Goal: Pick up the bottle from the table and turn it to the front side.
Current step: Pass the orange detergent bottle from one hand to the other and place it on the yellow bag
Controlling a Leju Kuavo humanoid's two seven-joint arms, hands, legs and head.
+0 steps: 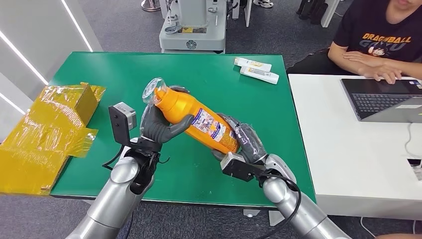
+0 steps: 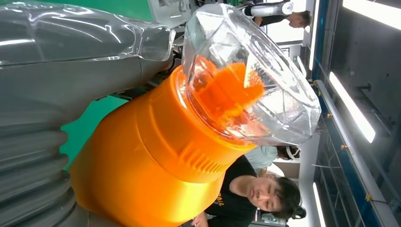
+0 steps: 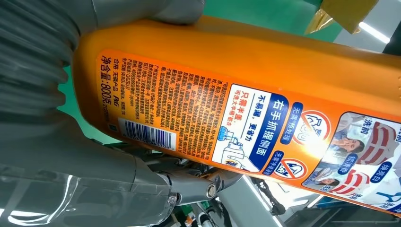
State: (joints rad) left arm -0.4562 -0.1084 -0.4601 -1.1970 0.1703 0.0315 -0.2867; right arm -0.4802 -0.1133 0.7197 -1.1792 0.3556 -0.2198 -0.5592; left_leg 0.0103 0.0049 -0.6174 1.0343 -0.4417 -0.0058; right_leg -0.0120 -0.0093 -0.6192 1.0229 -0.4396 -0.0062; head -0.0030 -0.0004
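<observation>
An orange bottle (image 1: 196, 119) with a clear cap (image 1: 152, 91) hangs tilted above the green table (image 1: 124, 74), cap toward the far left. My left hand (image 1: 158, 127) grips its upper body near the shoulder. My right hand (image 1: 244, 139) holds its base end. The label with small print and a barcode faces up toward me. In the left wrist view the clear cap (image 2: 250, 75) and the orange neck (image 2: 165, 161) sit right past the grey thumb. The right wrist view shows the printed back label (image 3: 236, 123) of the bottle (image 3: 293, 61) close up.
Crumpled yellow wrapping (image 1: 47, 134) lies over the table's left edge. Two white tubes (image 1: 256, 69) lie at the far right of the green table. A person (image 1: 383, 40) sits at a white desk (image 1: 358, 154) with a laptop (image 1: 385, 99) on my right.
</observation>
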